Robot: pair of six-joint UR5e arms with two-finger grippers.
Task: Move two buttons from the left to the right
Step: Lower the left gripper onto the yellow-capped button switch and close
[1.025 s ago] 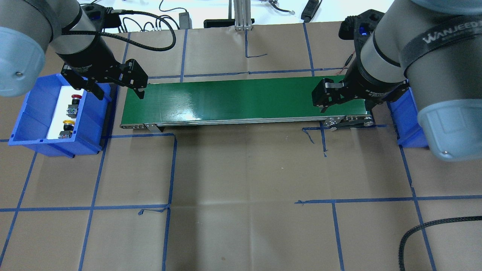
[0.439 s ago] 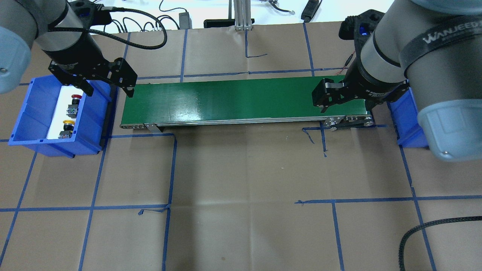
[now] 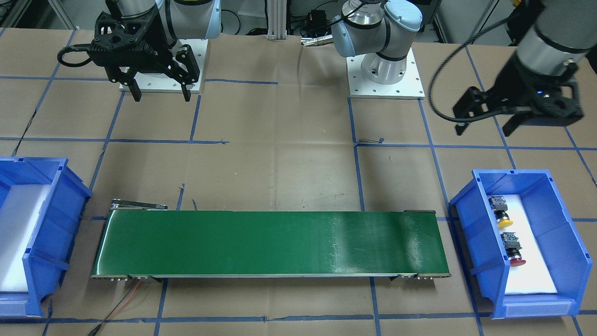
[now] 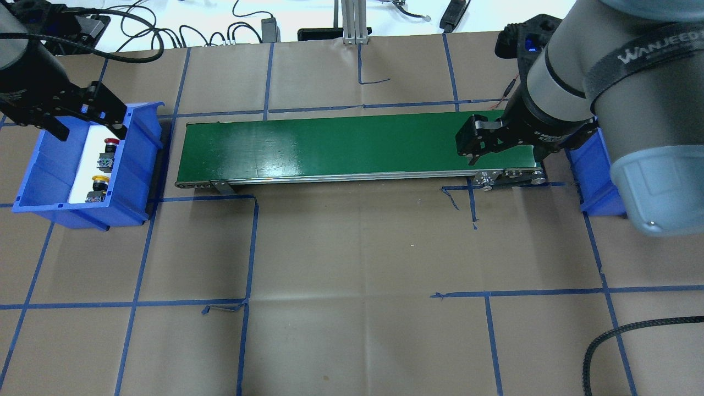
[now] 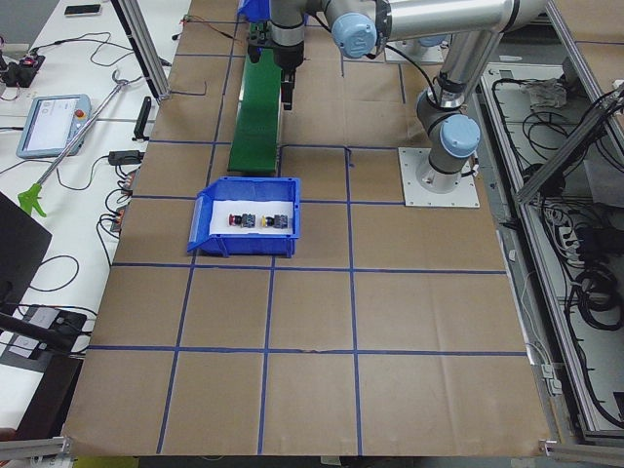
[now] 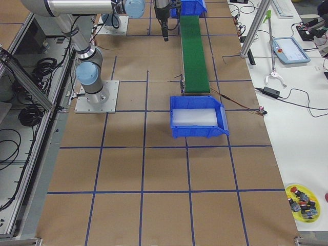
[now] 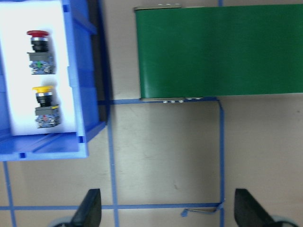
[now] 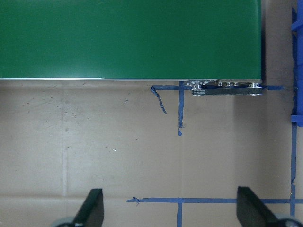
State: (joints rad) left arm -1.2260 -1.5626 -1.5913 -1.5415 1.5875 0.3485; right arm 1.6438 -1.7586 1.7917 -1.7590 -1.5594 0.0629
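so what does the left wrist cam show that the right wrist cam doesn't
Only the left wrist view: the red button and yellow button lying in the left blue bin, beside one end of the belt.

Only the right wrist view: the belt's other end with its drive bracket, and a blue sliver at the edge, likely the right blue bin.

Both: the green belt, taped brown paper, and an open, empty gripper, the left gripper and right gripper.
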